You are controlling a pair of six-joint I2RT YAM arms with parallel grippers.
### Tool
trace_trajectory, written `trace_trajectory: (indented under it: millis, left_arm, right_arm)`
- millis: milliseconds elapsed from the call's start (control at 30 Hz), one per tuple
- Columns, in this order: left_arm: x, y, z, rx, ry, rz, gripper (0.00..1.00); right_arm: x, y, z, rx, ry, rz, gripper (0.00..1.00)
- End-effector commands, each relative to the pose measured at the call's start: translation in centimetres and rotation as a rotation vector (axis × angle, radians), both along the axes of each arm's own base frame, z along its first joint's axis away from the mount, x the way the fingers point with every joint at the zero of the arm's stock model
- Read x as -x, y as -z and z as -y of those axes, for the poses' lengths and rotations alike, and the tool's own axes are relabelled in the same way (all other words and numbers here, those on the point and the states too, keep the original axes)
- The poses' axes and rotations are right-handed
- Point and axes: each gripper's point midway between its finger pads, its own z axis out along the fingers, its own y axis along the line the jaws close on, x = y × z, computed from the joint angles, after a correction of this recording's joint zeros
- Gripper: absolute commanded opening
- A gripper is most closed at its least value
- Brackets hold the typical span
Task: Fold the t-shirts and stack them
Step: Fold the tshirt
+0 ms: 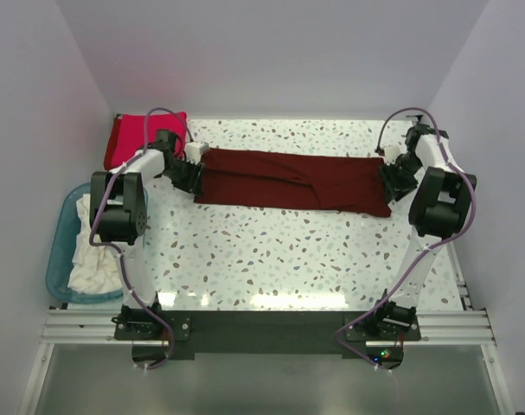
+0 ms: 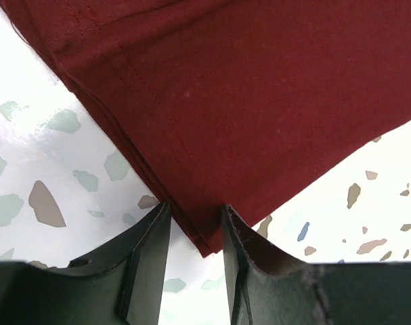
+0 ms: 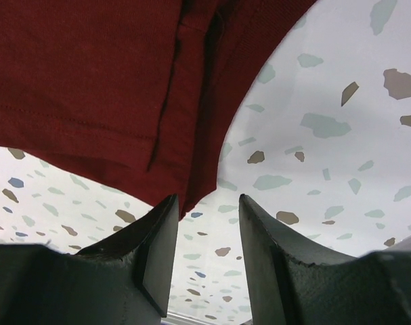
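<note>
A dark maroon t-shirt (image 1: 288, 179) lies folded into a long strip across the far half of the table. My left gripper (image 1: 191, 177) is at its left end. In the left wrist view the jaws (image 2: 196, 205) stand open, and the layered corner of the maroon cloth (image 2: 259, 101) lies flat on the table between the fingertips. My right gripper (image 1: 392, 181) is at the right end. Its jaws (image 3: 207, 198) are open too, with the maroon edge (image 3: 90, 68) just past the left fingertip and nothing pinched. A crimson-red t-shirt (image 1: 128, 138) sits folded at the far left corner.
A translucent blue tub (image 1: 61, 259) stands off the table's left edge with crumpled white shirts (image 1: 93, 268) in it. White walls close in the table on the left, back and right. Speckled tabletop (image 1: 279, 251) lies between the maroon strip and the arm bases.
</note>
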Motion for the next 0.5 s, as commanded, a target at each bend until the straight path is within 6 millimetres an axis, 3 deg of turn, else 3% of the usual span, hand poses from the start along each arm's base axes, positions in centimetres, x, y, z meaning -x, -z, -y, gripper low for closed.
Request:
trace_trajectory:
  millis: [0, 100, 233, 467]
  left_arm:
    - [-0.2, -0.6, 0.2, 0.016, -0.01, -0.007, 0.4]
    - [-0.4, -0.9, 0.3, 0.021, -0.007, 0.004, 0.36]
    - [-0.9, -2.2, 0.4, 0.027, -0.003, 0.054, 0.2]
    - [-1.2, -2.7, 0.3, 0.021, 0.001, 0.069, 0.19]
  right_arm:
    - [-0.3, -0.4, 0.2, -0.003, 0.025, -0.004, 0.45]
    - [-0.4, -0.4, 0.1, -0.01, 0.026, 0.0, 0.45]
    - [-0.4, -0.6, -0.1, -0.017, 0.02, 0.001, 0.43]
    - [-0.8, -1.0, -0.1, -0.026, 0.019, 0.022, 0.41]
